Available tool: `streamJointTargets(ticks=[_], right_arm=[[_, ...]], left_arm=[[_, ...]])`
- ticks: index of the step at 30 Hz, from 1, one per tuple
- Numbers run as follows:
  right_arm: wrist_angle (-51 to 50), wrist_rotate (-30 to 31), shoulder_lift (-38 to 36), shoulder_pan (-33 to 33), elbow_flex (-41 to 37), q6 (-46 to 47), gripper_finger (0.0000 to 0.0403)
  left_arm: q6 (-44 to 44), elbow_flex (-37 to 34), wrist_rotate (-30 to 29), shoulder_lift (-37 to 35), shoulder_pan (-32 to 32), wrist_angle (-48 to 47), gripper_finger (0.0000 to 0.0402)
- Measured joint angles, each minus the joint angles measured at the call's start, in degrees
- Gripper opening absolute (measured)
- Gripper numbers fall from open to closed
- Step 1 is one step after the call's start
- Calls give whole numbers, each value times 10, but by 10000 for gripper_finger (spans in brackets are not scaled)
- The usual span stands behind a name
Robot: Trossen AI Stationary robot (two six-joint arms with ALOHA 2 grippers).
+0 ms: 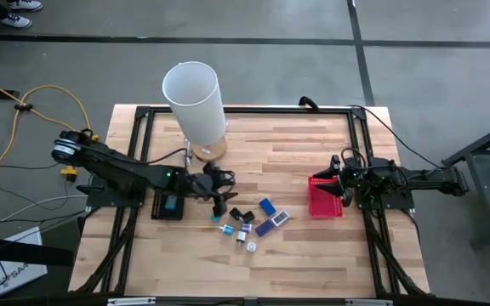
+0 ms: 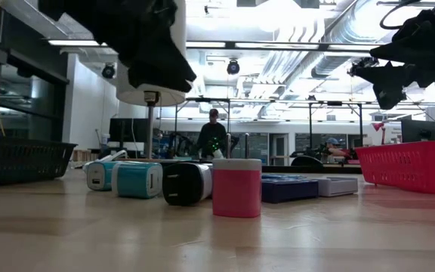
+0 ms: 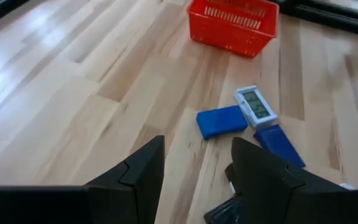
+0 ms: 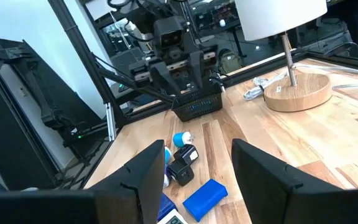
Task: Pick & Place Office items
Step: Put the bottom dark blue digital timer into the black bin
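The office items lie loose on the wooden table in a cluster at its middle near part: two blue blocks point(image 3: 221, 121) point(image 3: 278, 144), a white piece with a display point(image 3: 257, 106), black pieces point(image 1: 237, 213) and teal ones point(image 2: 138, 180). My left gripper point(image 3: 197, 149) point(image 1: 222, 197) hangs open above the table at the cluster's left end, pointing slantwise down, with nothing between its fingers. My right gripper point(image 4: 197, 152) point(image 1: 337, 183) waits open at the right, above the red basket point(image 1: 325, 197).
A lamp with a tall white shade point(image 1: 194, 95) and a round wooden base point(image 4: 294, 90) stands at the far middle. A black basket point(image 1: 168, 205) sits at the left under my left arm. A pink and white block stands among the pieces.
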Motion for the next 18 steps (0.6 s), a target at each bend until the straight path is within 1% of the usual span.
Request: streamJointTargets(ticks=[9, 11, 14, 18], right_arm=[[0, 0, 0, 0, 0, 0, 174], [0, 0, 0, 0, 0, 0, 174], [0, 0, 0, 0, 0, 0, 174], [0, 0, 0, 0, 0, 0, 174]], left_arm=[[-31, 177, -8, 100, -33, -149, 179], [-51, 204, -9, 119, -38, -173, 179], [-59, 233, -9, 144, -47, -194, 179], [-59, 270, -11, 178, -59, -194, 179]])
